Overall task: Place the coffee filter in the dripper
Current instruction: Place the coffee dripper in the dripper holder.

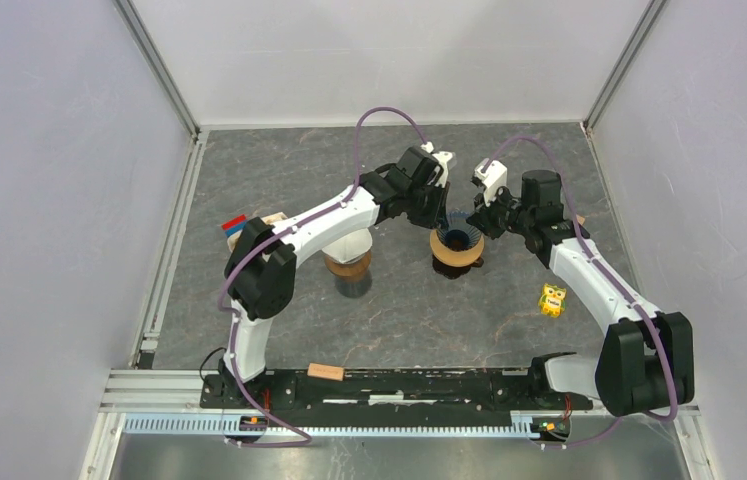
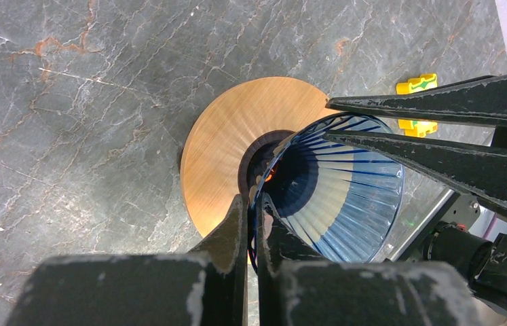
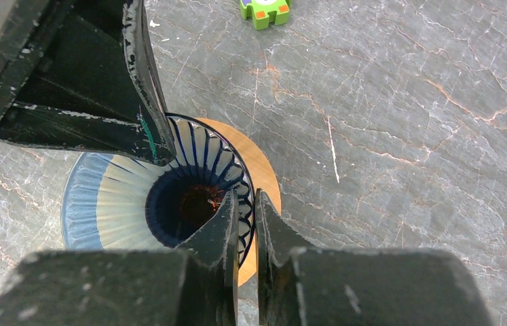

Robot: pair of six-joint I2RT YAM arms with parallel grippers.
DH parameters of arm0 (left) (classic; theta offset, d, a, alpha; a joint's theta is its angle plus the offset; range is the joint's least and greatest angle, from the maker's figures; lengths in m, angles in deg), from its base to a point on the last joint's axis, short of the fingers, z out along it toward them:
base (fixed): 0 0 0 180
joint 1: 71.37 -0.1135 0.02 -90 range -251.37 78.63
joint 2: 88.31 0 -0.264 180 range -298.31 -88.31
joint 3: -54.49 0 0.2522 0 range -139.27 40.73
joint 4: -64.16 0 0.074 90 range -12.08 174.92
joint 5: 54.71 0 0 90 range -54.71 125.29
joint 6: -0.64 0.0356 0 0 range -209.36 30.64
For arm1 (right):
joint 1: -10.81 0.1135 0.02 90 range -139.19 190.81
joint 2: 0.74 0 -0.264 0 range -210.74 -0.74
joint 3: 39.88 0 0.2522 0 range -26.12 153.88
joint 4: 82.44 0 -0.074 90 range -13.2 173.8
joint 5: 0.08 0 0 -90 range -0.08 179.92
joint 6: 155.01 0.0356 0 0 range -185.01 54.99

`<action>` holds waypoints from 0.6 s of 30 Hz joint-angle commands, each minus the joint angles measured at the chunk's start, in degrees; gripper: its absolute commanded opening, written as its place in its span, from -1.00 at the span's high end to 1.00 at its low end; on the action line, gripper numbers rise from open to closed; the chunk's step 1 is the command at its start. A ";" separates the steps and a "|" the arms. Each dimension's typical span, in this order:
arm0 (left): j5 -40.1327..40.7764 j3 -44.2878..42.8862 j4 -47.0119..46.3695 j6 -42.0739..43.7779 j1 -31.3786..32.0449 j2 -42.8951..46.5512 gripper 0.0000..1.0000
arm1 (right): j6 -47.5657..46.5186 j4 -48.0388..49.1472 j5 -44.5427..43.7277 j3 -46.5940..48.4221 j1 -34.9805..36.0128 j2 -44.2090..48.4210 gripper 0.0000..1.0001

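Looks nearly done on the desk (image 1: 279, 180): in the dark throat of the wood-rimmed dripper (image 2: 223, 149), holds the blue pleated filter (image 2: 352, 210) narrow end down, leaning off-centre rather than square. Pinches its thin rim on opposite sides with the jaws of left gripper (image 2: 254, 204) and right gripper (image 3: 245, 200). Probably leaves only levelling and release.

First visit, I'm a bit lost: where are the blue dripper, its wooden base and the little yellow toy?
Blue dripper (image 3: 206, 149): right wrist view, inner ribbed wall.
Wooden base (image 2: 230, 149): left wrist view, bare top face.
Yellow toy (image 1: 551, 299): top external view, its middle.
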 commanded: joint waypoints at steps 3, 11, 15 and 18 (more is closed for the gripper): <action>-3.00 0.39 5.08 8.96 5.90 -3.68 0.91 | -4.18 -9.80 -4.44 -0.50 1.12 -3.78 0.81; -2.86 -3.41 7.42 9.42 5.38 -3.30 0.81 | -4.49 -15.11 -4.83 7.35 1.03 -3.27 0.44; -2.96 -3.92 7.78 9.34 5.40 -3.36 0.70 | -4.40 -16.13 -5.07 8.85 1.06 -2.92 0.34; -2.94 -4.30 8.02 9.33 5.23 -3.40 0.64 | -4.31 -16.60 -5.68 9.91 1.08 -2.76 0.30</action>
